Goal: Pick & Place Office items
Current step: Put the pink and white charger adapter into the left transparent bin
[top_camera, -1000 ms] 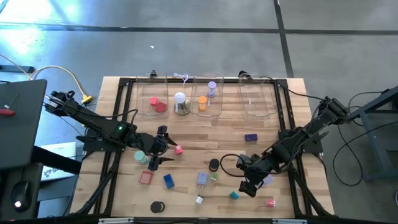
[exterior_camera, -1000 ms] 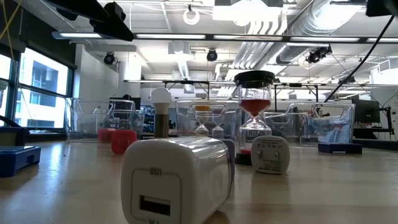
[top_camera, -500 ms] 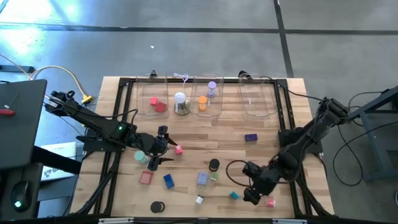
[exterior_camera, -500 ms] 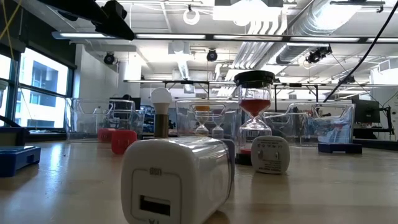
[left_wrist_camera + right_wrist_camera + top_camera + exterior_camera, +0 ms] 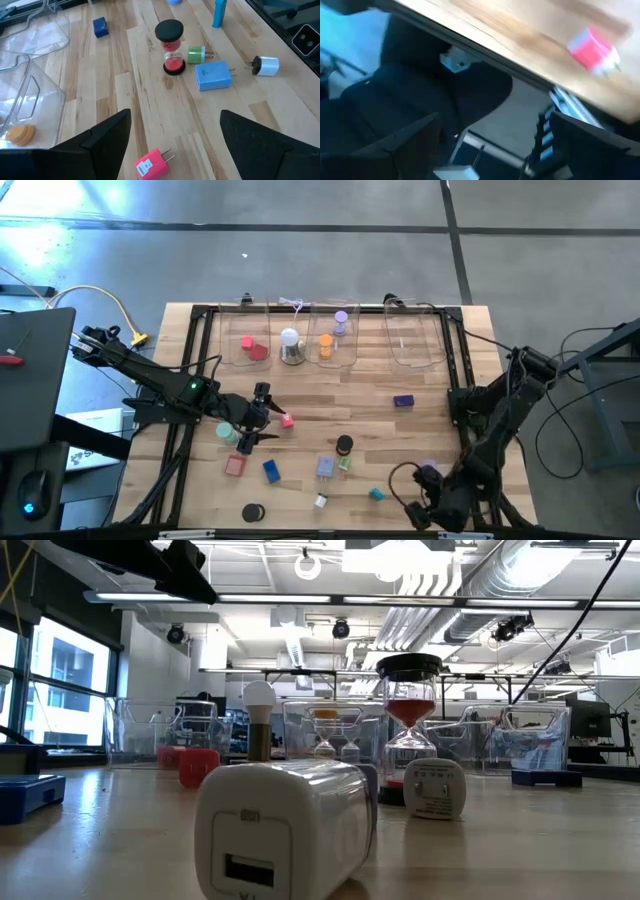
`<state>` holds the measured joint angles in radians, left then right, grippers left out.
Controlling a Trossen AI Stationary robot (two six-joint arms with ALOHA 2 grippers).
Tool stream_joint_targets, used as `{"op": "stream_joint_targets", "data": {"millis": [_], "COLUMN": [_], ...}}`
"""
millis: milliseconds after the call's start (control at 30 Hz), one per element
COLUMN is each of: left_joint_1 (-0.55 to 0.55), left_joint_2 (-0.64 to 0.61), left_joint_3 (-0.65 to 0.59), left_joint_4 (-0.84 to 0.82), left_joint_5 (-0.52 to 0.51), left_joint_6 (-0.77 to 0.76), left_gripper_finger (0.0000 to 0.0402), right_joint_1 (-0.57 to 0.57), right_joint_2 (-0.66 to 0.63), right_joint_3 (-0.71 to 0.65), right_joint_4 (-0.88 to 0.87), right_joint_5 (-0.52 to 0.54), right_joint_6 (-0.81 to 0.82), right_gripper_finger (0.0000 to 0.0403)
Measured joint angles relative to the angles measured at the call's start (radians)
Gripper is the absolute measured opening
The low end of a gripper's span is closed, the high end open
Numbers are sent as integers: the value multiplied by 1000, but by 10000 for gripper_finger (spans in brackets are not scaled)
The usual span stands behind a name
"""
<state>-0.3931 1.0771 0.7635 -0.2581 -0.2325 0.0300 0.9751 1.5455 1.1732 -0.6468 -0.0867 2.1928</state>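
right pincer (image 5: 425,512) apart, past table (image 5: 440,370) near edge; left pincer (image 5: 262,415) apart, mid-table

My wooden bench (image 5: 420,380) carried clear bins (image 5: 412,340) along its far edge. On its planks lay a red-sand hourglass (image 5: 170,47), a blue plug adapter (image 5: 213,76), a pink plug (image 5: 152,163), a black disc (image 5: 252,511) and a dark blue block (image 5: 403,401).

Between the left gripper's (image 5: 172,145) spread dark fingers (image 5: 107,132) a pink plug (image 5: 152,162) lies on the wooden table (image 5: 100,100), with a red sand timer (image 5: 171,47), green plug (image 5: 196,54), blue charger (image 5: 214,76), white plug (image 5: 265,65), blue block (image 5: 100,26) and clear bins (image 5: 30,75) beyond.
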Motion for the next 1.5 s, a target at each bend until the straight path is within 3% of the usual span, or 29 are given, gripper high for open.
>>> {"op": "stream_joint_targets", "data": {"millis": [233,700,867,1067,1333,1500], "left_joint_1": [0,0,0,0,0,0], "left_joint_2": [0,0,0,0,0,0], "left_joint_3": [0,0,0,0,0,0], "left_joint_4": [0,21,32,53,69,90], "left_joint_5": [0,0,0,0,0,0], "left_joint_6": [0,0,0,-1,-15,-15], "left_gripper_finger": [298,298,298,298,298,298], "right_joint_1": [79,116,116,103,104,112], "right_joint_2": [32,183,215,207,206,208], "right_joint_3": [0,0,0,0,0,0], "right_joint_4": [-84,-136,-130,-193,-222,-218], "right_joint_5": [-64,-53,-51,-132,60,53], "right_joint_6": [222,208,100,-69,-291,-375], "right_gripper_finger": [364,364,364,364,364,364]}}
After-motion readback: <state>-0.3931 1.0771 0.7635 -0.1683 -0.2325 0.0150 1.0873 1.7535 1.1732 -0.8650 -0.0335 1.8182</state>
